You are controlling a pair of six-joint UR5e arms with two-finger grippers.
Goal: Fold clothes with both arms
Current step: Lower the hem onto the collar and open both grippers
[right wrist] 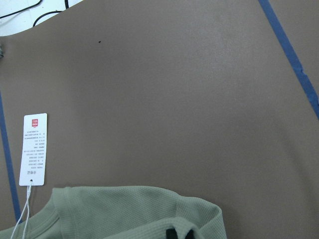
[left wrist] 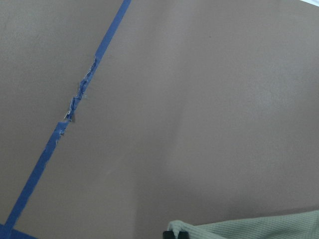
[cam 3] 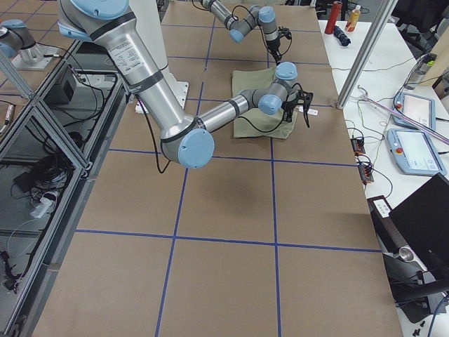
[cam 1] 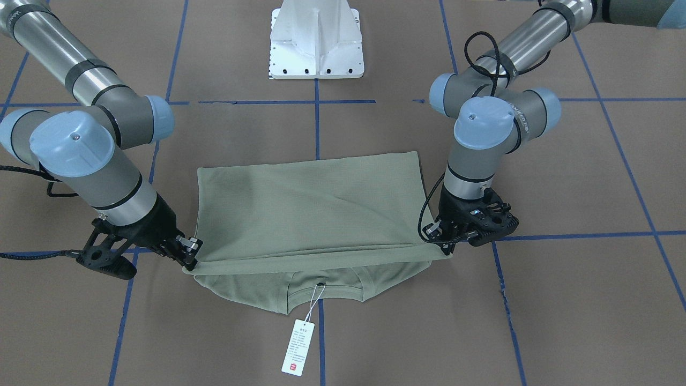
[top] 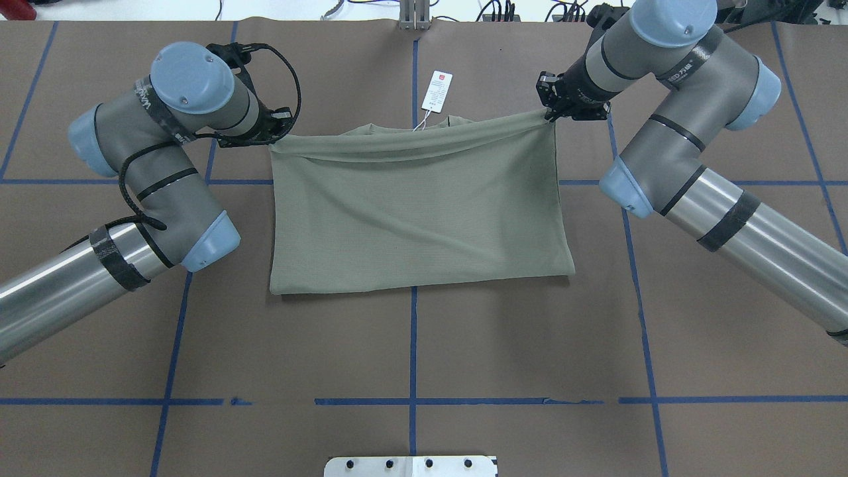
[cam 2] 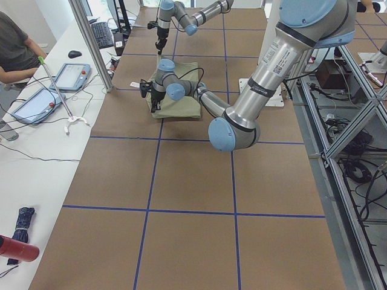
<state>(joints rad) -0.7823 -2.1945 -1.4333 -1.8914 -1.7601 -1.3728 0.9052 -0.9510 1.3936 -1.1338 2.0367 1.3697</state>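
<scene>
1. Shirt (top: 417, 218): pale sage-green knit lying at the middle of the table (top: 417, 344). It is doubled over, so one layer covers the body. The round collar (cam 1: 343, 294) peeks out on the side away from the robot.
2. Handling (judged): light, limp and somewhat stretchy, so it sags wherever it is unsupported. It is best held at the two corners of a free edge and kept gently taut. A one-point hold would probably bunch it.
3. Left gripper (top: 273, 131): jaws pinched together on the corner of the upper layer's far edge, on the robot's left.
4. Right gripper (top: 552, 111): closed in the same way on the opposite corner. The edge between the two holds runs in a shallow sag, slightly raised above the lower layer.
5. Hang tag (cam 1: 297, 347): white card on a string from the collar, lying flat on the table just beyond the shirt. It has a small red square mark at one end and rows of print too fine to read.
6. Right arm (top: 666, 149): white lettering on a dark band, not legible with confidence.
</scene>
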